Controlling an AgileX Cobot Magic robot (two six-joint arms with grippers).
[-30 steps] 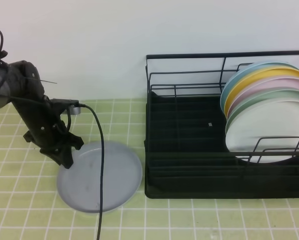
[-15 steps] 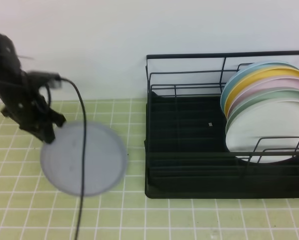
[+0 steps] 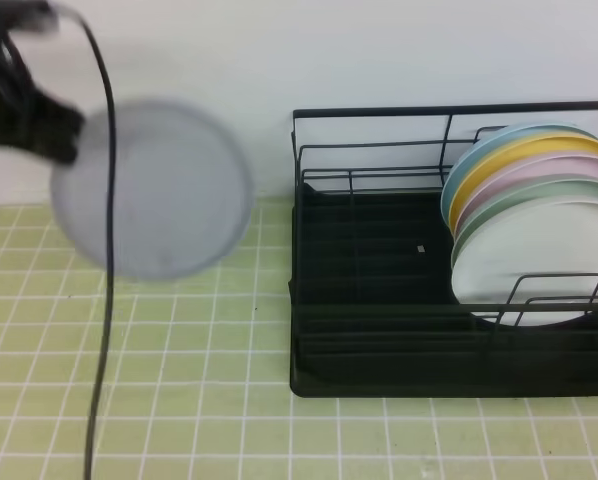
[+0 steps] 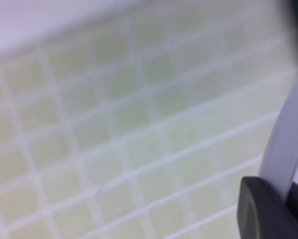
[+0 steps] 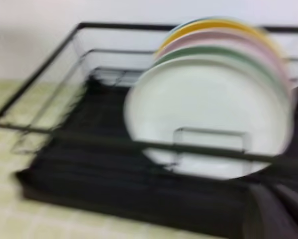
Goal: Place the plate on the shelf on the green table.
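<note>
The counter (image 3: 279, 420), tiled in pale green, lay bare under me. The rack (image 3: 379, 330) sat on its right half, its right end already holding a row of upright plates with a white plate (image 3: 524, 265) in front; its left slots stood open.

The plate (image 3: 154, 190) hung in the air left of the rack, clear of the counter, tilted nearly face-on to the high camera and blurred. I judged it stiff, fairly light, smooth and likely slippery, and breakable if it knocked the wires.

My left gripper (image 3: 49, 135) was pinching its upper-left rim, jaws pressed together on the edge; my wrist view showed the rim (image 4: 288, 144) running out from a pad. An edge grip like that lets the disc swing, so I judged a firm hold on the rim best. My right gripper (image 5: 273, 214) was closed on nothing, near the rack's front.
</note>
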